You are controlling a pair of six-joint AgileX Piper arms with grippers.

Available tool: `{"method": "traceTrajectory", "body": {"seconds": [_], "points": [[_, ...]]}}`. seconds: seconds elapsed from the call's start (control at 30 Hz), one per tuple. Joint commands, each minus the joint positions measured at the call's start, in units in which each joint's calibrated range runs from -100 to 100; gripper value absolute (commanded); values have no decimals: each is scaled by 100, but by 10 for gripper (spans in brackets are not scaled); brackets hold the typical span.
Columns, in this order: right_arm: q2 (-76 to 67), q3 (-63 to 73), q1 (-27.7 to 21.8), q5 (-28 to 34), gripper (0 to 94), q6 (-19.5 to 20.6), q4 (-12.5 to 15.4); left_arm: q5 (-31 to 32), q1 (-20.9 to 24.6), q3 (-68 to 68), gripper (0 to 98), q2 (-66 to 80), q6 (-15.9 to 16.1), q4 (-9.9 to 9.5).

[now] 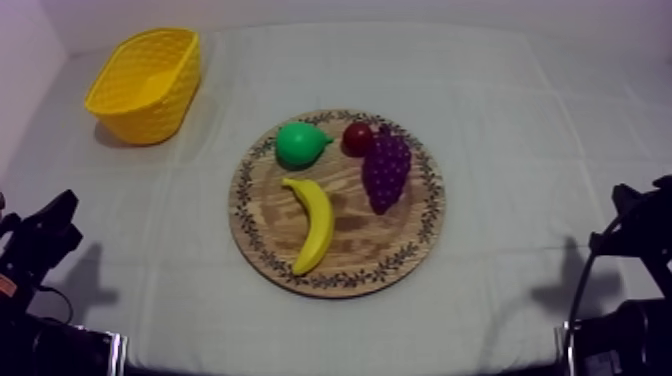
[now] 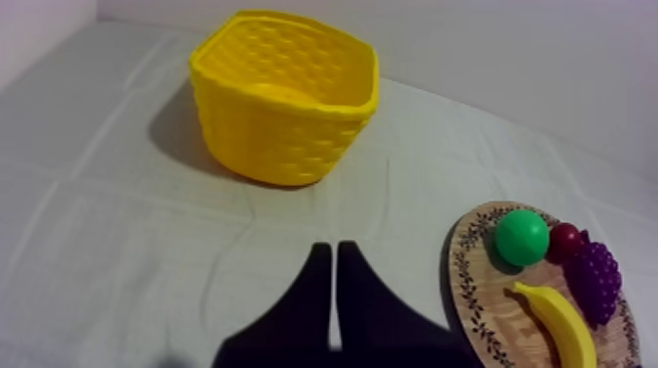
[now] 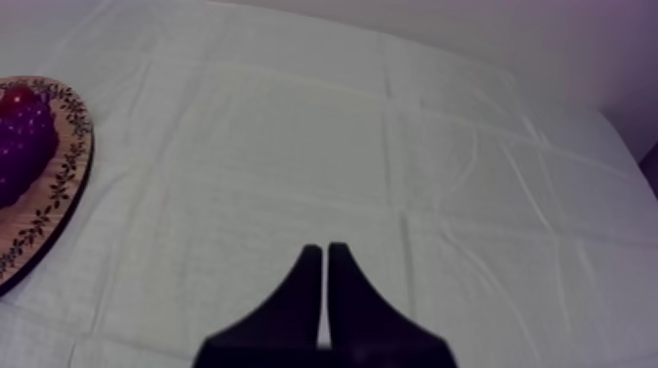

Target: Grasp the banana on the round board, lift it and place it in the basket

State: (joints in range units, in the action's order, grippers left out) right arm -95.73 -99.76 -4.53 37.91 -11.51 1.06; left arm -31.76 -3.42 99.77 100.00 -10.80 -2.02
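Yellow banana point(image 1: 314, 226) is lying near-to-far on the wooden board point(image 1: 356, 247), nearer the closed, empty left tool point(image 2: 334, 251) than the closed right tool point(image 3: 324, 251).

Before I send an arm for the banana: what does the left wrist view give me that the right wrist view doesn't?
Left wrist, not right: the yellow basket, the banana and the green pear on the wooden board, and the left gripper, shut. Right wrist, not left: the right gripper, shut, over bare cloth beside the board. Both: the board's patterned rim, the grapes and the small red fruit.
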Motion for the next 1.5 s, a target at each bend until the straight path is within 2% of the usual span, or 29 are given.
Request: {"method": "traceTrajectory", "body": {"seconds": [0.0, 0.83, 1.47], "points": [[-2, -2, 1, 8, 3, 1, -1, -1, -1, 0, 1, 0, -2, -1], [-2, -2, 1, 8, 3, 1, -1, -1, -1, 0, 1, 0, -2, -1], [-2, -2, 1, 8, 3, 1, -1, -101, -7, -11, 1, 0, 157, 11]]}}
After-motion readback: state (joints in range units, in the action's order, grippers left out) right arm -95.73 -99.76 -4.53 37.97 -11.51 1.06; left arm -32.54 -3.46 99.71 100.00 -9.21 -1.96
